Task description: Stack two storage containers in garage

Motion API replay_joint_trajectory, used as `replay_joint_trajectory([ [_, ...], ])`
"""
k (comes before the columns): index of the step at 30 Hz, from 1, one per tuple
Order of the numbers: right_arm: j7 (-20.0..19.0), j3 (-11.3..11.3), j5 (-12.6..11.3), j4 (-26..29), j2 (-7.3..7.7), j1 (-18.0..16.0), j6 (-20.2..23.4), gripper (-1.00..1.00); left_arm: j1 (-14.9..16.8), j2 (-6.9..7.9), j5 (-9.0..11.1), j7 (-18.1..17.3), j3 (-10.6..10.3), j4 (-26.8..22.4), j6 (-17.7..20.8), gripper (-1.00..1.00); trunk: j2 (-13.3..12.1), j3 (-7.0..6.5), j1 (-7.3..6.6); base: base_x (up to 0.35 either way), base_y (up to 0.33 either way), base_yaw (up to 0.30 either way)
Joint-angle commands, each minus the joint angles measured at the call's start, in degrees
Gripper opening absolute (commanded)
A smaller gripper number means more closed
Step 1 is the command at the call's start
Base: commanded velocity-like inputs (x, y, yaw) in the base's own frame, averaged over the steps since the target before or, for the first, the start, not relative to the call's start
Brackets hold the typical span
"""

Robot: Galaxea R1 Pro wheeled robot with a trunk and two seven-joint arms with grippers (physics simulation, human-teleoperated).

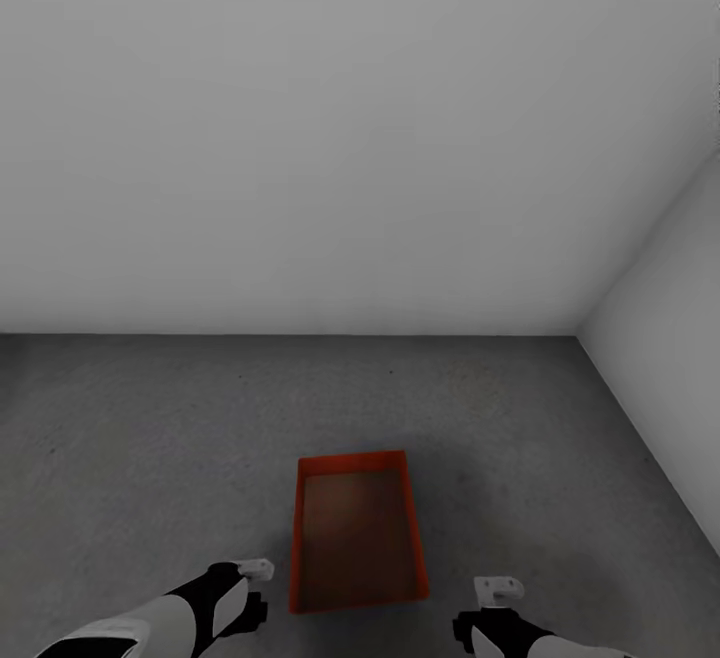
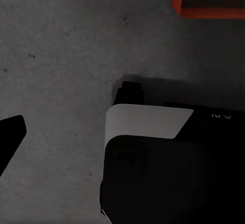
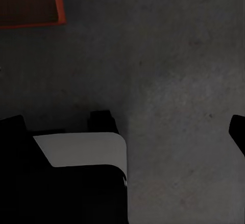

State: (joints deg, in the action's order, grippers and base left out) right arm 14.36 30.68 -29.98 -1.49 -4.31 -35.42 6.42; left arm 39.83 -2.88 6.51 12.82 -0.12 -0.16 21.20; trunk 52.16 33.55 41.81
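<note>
One storage container (image 1: 357,533) sits on the garage floor (image 1: 150,438) between my left tool (image 1: 252,588) and right tool (image 1: 488,606), whose open-or-closed state I cannot tell.

One orange-red storage container (image 1: 358,532) (open-topped, walls slightly tapered) sits upright on the dark grey concrete floor (image 1: 150,438); empty inside; well clear of the walls.

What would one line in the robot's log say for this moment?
place: garage corner | orange-red container upright on concrete floor | second container: unseen | left hand, right hand: flanking it, apart, holding nothing
</note>
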Motion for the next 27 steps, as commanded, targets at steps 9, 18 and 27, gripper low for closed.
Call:
replay_joint_trajectory([
  [9,0.13,0.44,-0.33,-0.09,-0.46,0.72,-0.02,1.00,-1.31,0.08,0.61,0.28,-0.02,-0.02,-0.34,1.00,0.04,-0.75,0.01,0.000,0.000,0.000],
  [18,0.13,0.43,-0.34,-0.09,-0.52,2.29,-2.41,1.00,-1.33,0.15,0.61,0.28,-0.02,-0.02,-5.26,1.00,0.04,-1.55,0.01,0.000,0.000,0.000],
  [27,0.14,0.43,-0.35,-0.09,-0.38,2.49,-2.64,1.00,-1.34,0.14,0.61,0.29,-0.04,-0.02,-7.15,1.00,0.04,-2.35,0.01,0.000,0.000,0.000],
])
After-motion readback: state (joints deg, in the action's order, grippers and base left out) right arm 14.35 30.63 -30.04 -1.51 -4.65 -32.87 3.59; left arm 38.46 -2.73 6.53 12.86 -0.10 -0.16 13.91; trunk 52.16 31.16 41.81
